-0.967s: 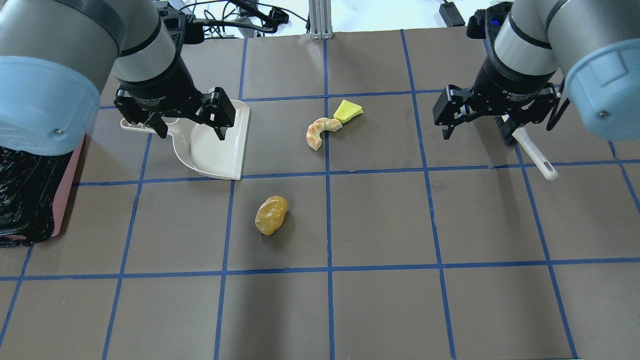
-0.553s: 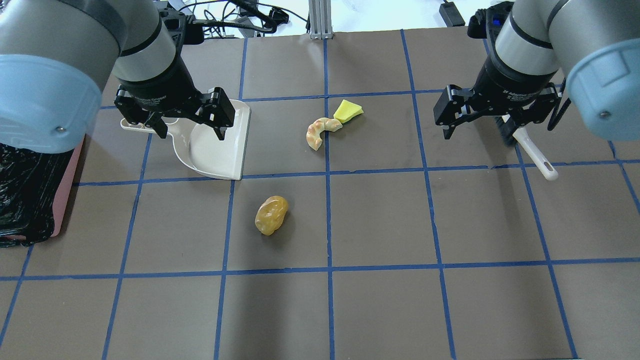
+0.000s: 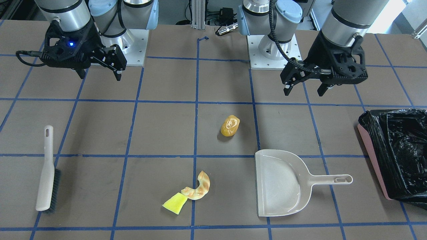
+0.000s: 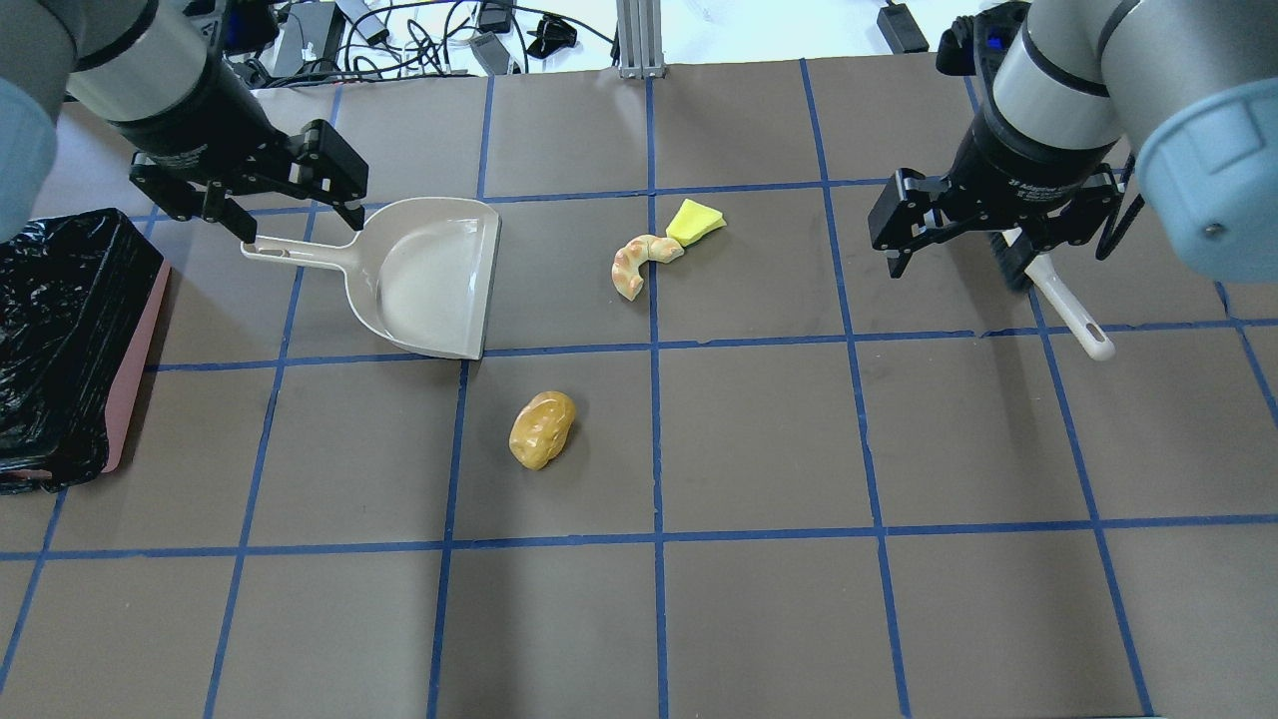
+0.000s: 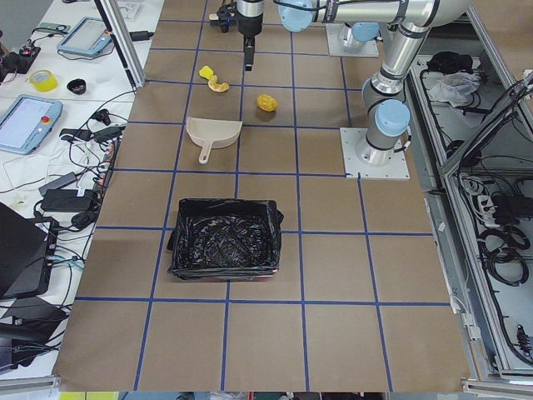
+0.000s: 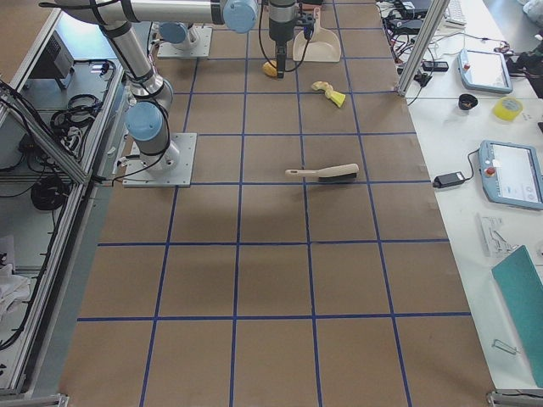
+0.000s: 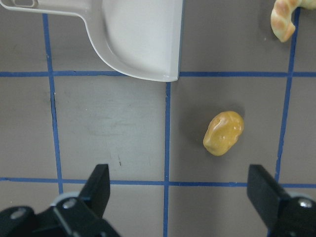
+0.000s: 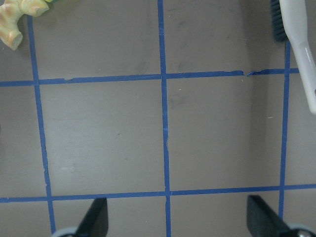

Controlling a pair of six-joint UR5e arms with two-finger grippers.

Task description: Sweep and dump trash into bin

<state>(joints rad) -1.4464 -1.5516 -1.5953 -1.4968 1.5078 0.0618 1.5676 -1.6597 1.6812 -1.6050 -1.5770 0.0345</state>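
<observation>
The amber oval lump (image 4: 542,429) lies mid-table and shows in the left wrist view (image 7: 223,132). The tan croissant piece (image 4: 637,264) touches the yellow wedge (image 4: 694,221) farther back. The bin (image 4: 60,340), pink with a black bag, stands at the left edge. My left gripper (image 4: 297,227) is open and empty, raised above the table, and appears over the handle of the beige dustpan (image 4: 429,290). My right gripper (image 4: 998,255) is open and empty, raised beside the brush (image 4: 1060,300).
The dustpan lies flat with its mouth toward the croissant piece. The brush lies flat near the right side, handle toward the robot. Cables and an aluminium post (image 4: 634,35) sit past the table's far edge. Blue tape lines grid the brown mat.
My left arm has pulled left and away from over the dustpan's pan to over its handle, uncovering more of the bin. The right arm has hardly moved. Both grippers stay open.
</observation>
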